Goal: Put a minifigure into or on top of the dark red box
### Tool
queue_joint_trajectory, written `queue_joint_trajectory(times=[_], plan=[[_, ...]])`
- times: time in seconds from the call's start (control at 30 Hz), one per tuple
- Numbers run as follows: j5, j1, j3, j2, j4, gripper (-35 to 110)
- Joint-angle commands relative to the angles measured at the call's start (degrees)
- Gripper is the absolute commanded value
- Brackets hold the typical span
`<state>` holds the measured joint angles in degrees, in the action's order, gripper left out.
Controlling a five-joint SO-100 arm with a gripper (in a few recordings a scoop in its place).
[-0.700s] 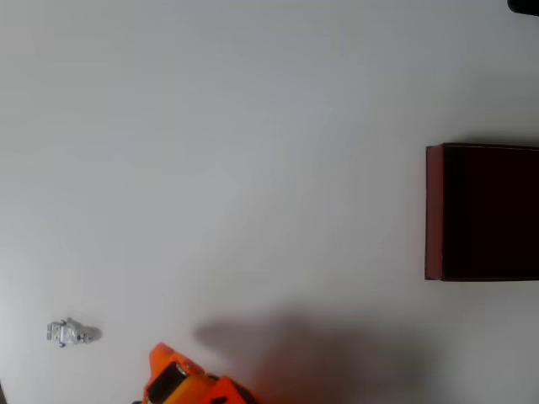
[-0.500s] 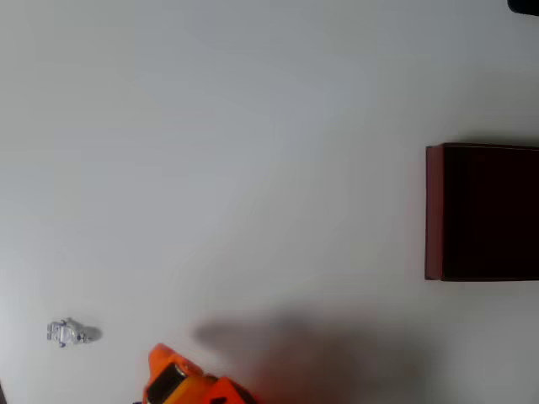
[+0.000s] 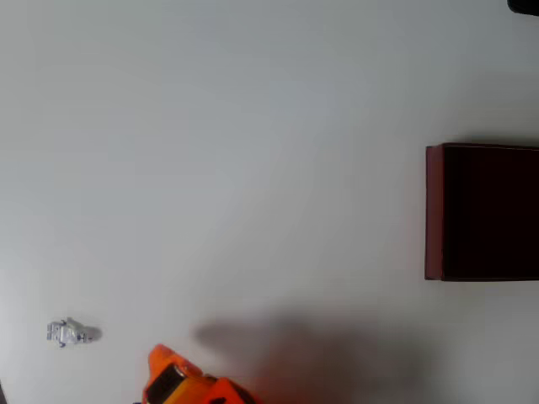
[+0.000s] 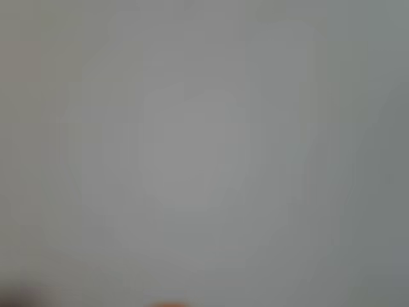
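Overhead view, left to right. At about 8 o'clock, near the left edge: the minifigure [image 3: 67, 332], tiny, white and light grey with small dark marks, lying flat on the pale surface [image 3: 253, 151], touching nothing. Just to its right, toward 7 o'clock at the bottom edge: the orange gripper [image 3: 173, 379], cut off by the frame (only its upper part visible), near the minifigure but clearly apart from it. State of the jaws: cannot tell, tips not distinguishable; nothing seen held. Right of that, along the bottom from 6 toward 5 o'clock: a broad soft shadow [image 3: 312, 349] spread over the surface. Far across at 3 o'clock, against the right edge: the dark red box [image 3: 434, 210], maroon wall on its left side, very dark inside, partly cropped by the frame, well apart from both minifigure and gripper. Up at 1 o'clock, in the top right corner: a small black shape [image 3: 526, 6], too cropped to identify.

Wrist view: blurred grey surface [image 4: 204, 153], a faint orange sliver at 6 o'clock on the bottom edge.
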<state>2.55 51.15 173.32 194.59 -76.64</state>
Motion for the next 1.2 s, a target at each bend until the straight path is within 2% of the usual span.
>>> queue_joint_trajectory(times=[0.0, 0.1, 0.2, 0.3, 0.4, 0.47, 0.53, 0.57, 0.67, 0.77, 1.0, 1.07, 1.17], plan=[[-2.29, 0.79, -0.26, 0.79, -0.88, 0], [-11.60, -1.32, 0.26, 0.79, 1.14, 3], [-9.84, -2.02, 0.35, 0.79, 2.55, 4], [-16.96, -2.11, -1.67, 0.79, -0.88, 4], [-23.03, 1.41, -3.16, 0.79, -0.26, 15], [-30.94, 4.83, -3.08, 0.79, 5.54, 18], [-48.43, 5.36, -2.64, 0.79, 8.26, 9], [-49.04, 6.59, -3.08, 0.88, 9.05, 10], [-59.06, 7.65, -3.69, 0.44, 3.52, 14], [-64.95, 10.11, -1.67, -2.20, 3.96, 16], [-75.06, 16.26, -4.57, -24.52, 12.74, 19], [-77.96, 17.40, -10.28, -34.89, 12.74, 20], [-76.73, 18.11, -24.08, -55.81, 12.92, 21]])
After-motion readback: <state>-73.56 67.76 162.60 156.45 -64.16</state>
